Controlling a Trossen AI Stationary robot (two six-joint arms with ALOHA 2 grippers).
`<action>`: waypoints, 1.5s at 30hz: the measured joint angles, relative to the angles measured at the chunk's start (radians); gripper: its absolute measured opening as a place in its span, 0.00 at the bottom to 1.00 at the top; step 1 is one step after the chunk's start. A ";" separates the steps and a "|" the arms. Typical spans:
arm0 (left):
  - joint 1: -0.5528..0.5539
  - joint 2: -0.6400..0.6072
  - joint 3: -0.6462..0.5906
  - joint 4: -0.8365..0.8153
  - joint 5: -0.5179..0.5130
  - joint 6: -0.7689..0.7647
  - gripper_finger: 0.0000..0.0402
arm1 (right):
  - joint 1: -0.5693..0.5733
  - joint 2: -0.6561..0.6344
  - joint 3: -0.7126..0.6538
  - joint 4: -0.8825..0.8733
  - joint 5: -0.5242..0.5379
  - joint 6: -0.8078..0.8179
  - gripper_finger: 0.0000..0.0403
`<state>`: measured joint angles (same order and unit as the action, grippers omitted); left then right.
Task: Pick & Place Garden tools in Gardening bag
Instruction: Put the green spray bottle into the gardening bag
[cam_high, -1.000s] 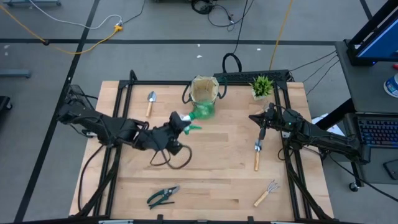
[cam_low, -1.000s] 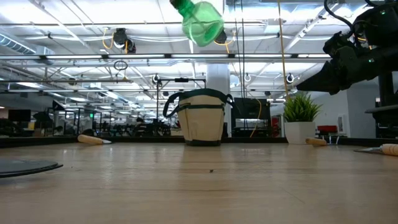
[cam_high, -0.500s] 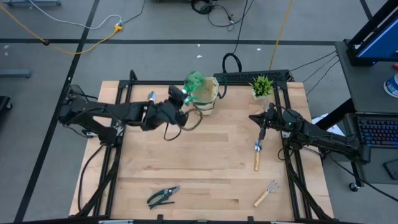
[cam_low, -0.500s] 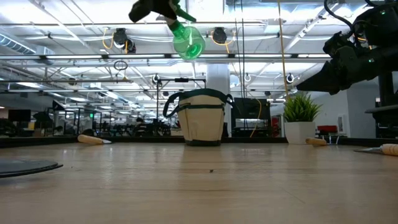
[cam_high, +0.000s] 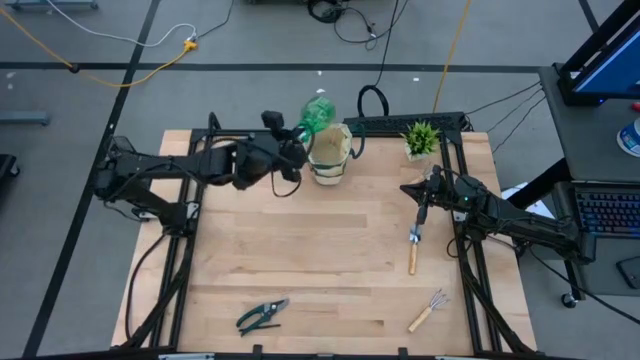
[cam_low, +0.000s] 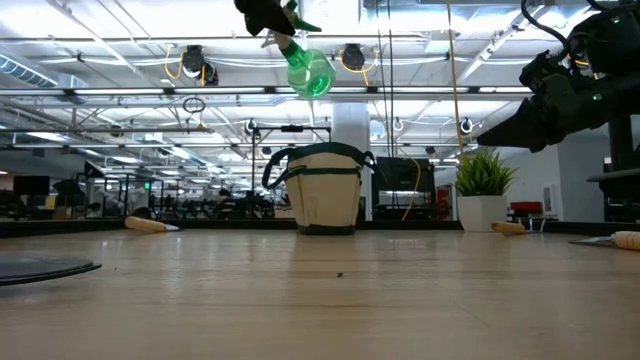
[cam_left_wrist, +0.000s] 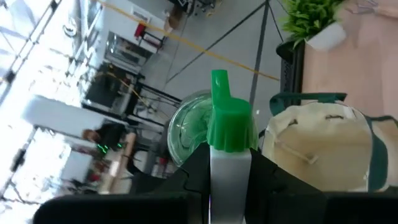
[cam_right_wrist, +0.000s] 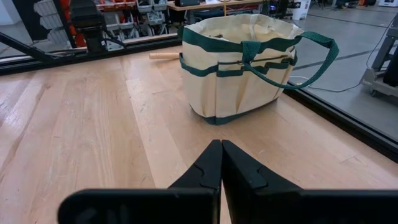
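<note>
My left gripper (cam_high: 287, 140) is shut on the green spray bottle (cam_high: 318, 110), high above the table at the far-left rim of the beige gardening bag (cam_high: 330, 152). The bag stands on its base near the far edge and also shows in the low view (cam_low: 325, 190). My right gripper (cam_high: 420, 196) is shut and empty, right of the bag, above a wooden-handled trowel (cam_high: 413, 246) lying flat. A hand rake (cam_high: 428, 311) and pruning shears (cam_high: 262, 315) lie near the front edge. A second trowel's handle (cam_low: 146, 224) shows at the far left. My left gripper pinches the spray bottle's white neck (cam_left_wrist: 230, 175) just below the green nozzle cap (cam_left_wrist: 231, 124), between its two fingers. The fingers reach level from the table's left. The bottle is lifted clear and tilted, its round body (cam_low: 308, 72) beyond the fingertips, above the bag's rim.
A small spiky potted plant (cam_high: 421, 137) stands at the far right corner, right of the bag. The bag's dark loop handles (cam_right_wrist: 311, 59) stick out to its sides. Bare wood lies across the table's middle (cam_high: 320, 250).
My left gripper has carried the spray bottle from the table's middle toward the far edge, up to the bag's far-left rim. The bottle has swung about, its body now pointing toward the far edge, still lifted clear.
</note>
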<state>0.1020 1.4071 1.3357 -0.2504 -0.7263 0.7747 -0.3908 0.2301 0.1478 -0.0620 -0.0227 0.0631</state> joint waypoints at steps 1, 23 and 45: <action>0.009 0.000 0.000 0.000 0.006 -0.018 0.13 | 0.000 0.000 0.000 0.000 0.000 0.000 0.00; 0.152 0.062 0.271 -0.268 0.182 -0.334 0.13 | 0.000 0.000 0.000 0.000 0.001 -0.005 0.00; 0.222 0.338 0.680 -0.578 0.407 -0.509 0.13 | 0.000 0.016 0.000 -0.004 0.001 -0.005 0.00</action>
<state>0.3243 1.7452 2.0159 -0.8280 -0.3197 0.2660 -0.3908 0.2459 0.1474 -0.0659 -0.0222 0.0586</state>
